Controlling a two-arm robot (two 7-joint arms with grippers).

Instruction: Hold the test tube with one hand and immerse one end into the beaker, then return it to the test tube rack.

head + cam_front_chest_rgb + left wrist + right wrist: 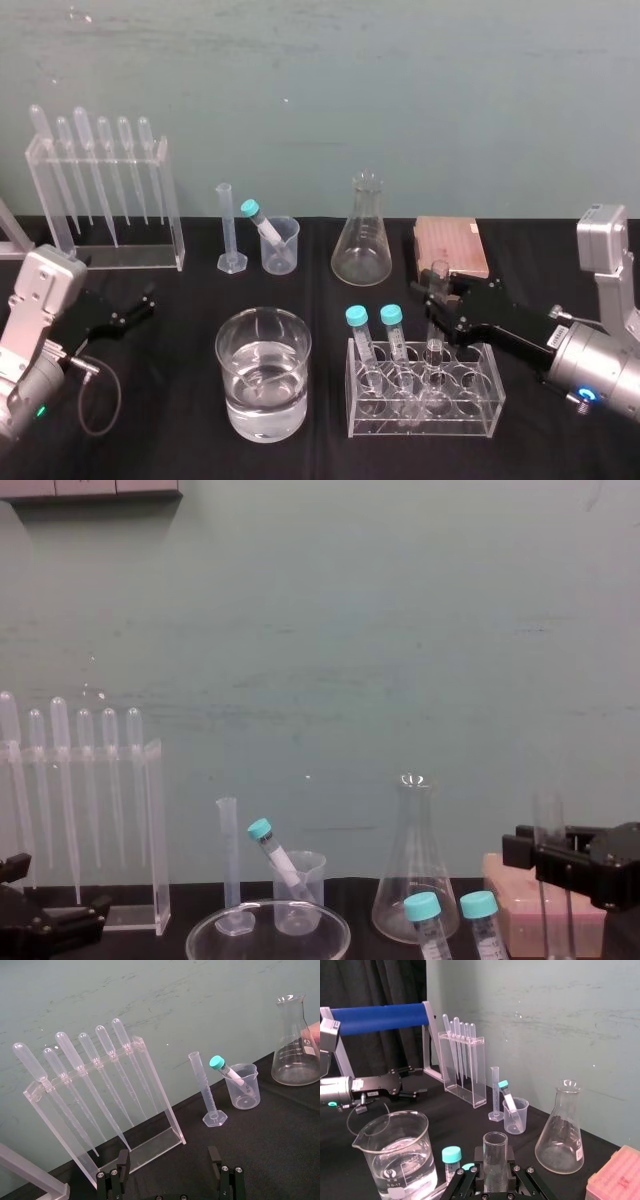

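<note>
Right hand (440,292) is closed narrow on the test tube (434,350), fingers pinching just below its rim, lower right of the head view. The tube's foot sits in the clear rack (485,410), beside two teal-capped tubes (390,330). The glass is thin, slick, brittle and light, so it likely wants a gentle grip up high. Left hand (140,308) idles open and empty, far left.

Scuffed teal wall (400,80), black tabletop (170,430)
</note>
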